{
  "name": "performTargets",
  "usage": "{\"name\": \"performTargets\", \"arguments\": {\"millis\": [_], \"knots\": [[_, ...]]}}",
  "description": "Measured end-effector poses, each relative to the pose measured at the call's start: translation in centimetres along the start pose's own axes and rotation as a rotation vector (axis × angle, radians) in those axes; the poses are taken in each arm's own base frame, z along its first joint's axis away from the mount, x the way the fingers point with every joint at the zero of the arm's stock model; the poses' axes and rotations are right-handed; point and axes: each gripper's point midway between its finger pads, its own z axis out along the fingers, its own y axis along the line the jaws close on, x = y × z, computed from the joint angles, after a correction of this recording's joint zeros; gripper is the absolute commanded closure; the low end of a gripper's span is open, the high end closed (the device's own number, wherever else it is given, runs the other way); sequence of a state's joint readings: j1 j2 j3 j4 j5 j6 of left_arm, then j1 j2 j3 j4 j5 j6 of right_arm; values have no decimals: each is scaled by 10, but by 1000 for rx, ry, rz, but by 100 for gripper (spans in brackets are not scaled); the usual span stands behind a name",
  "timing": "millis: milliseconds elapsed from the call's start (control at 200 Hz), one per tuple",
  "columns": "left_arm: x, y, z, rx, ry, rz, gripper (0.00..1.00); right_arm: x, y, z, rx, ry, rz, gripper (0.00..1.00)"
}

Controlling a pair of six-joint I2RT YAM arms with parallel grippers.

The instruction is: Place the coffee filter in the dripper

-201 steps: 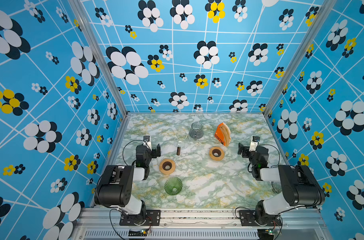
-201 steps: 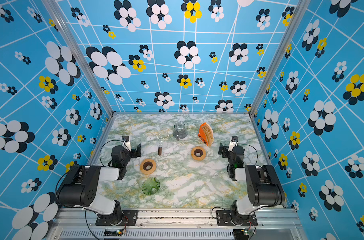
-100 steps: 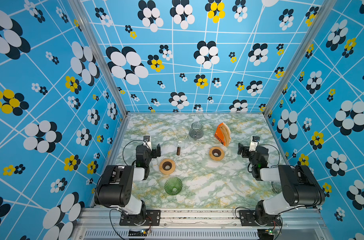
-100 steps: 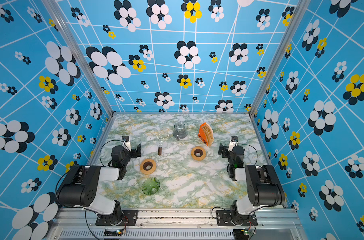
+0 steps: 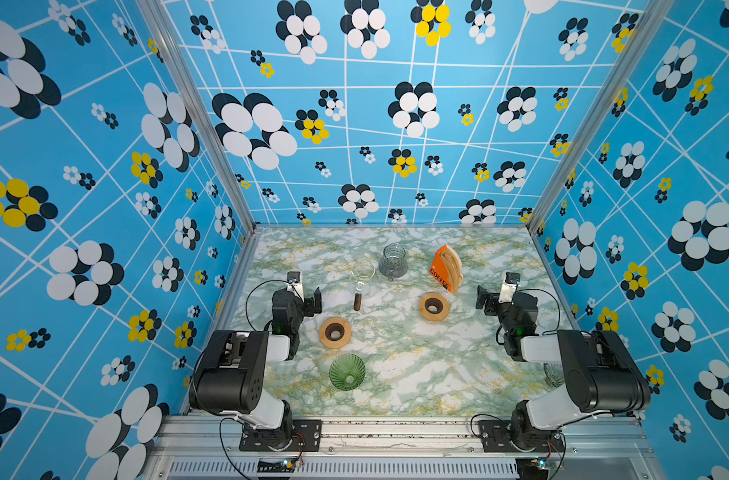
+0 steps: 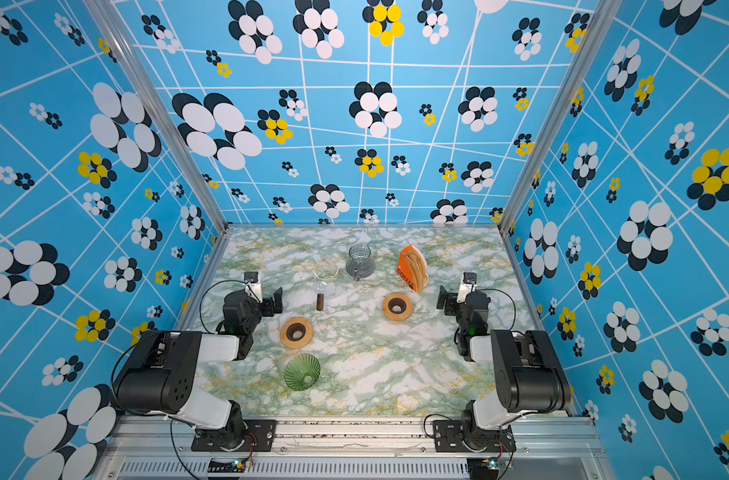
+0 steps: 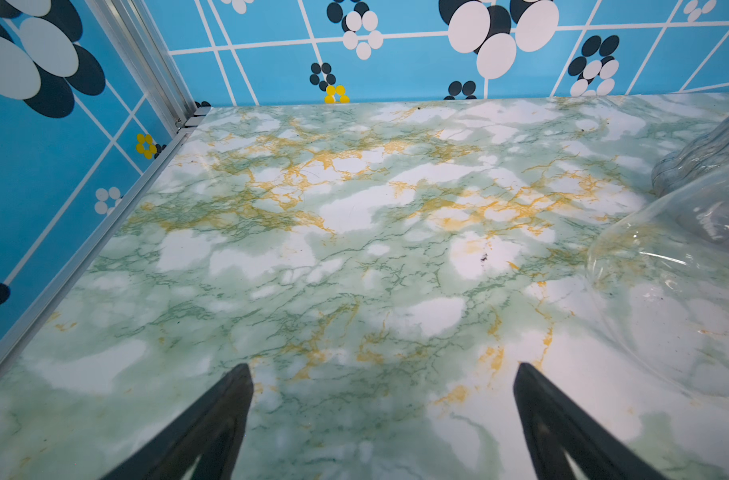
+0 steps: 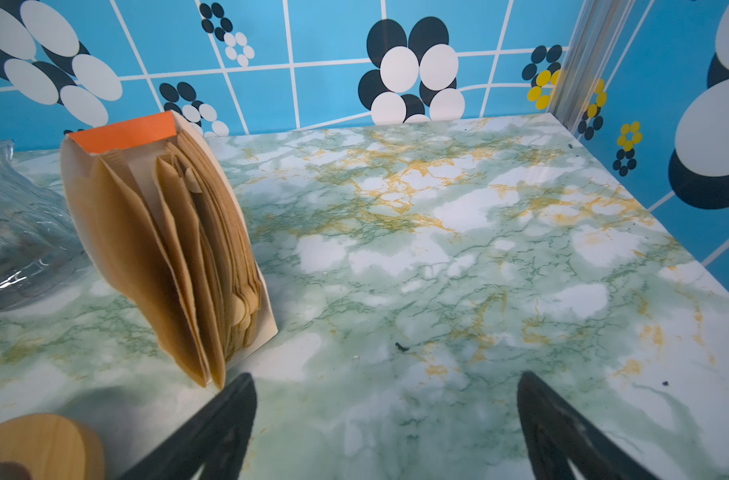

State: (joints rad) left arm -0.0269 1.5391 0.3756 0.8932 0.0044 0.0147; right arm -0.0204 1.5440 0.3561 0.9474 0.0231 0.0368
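Parked at the desk (image 5: 416, 374) sides with left end effector (image 7: 381, 370) and right end effector (image 8: 385, 378) spread and empty, the right just beside coffee filters (image 8: 180, 249) fanned upright in the far-right orange box (image 5: 437, 266) for easy pinching, well apart from the green dripper (image 5: 346, 372), seemingly mouth-up near left to receive one.

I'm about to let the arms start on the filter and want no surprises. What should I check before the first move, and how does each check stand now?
1. Right gripper open and empty: ok.
2. Left gripper open and empty: ok.
3. Filter box upright, filters fanned out on the side facing the right gripper: ok.
4. Green dripper mouth up, nothing inside: ok.
5. Wooden ring beside the box, not blocking its open side: ok.
6. One filter separable from the stack: cannot tell.
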Motion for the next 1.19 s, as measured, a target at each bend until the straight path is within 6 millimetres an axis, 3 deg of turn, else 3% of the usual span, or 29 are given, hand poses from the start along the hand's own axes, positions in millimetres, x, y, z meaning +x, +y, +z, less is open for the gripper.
{"name": "performTargets", "arguments": {"millis": [1195], "knots": [[-3,-1,0,4,-12,0,1,-5,0,-3,-1,-39,1,1]]}}
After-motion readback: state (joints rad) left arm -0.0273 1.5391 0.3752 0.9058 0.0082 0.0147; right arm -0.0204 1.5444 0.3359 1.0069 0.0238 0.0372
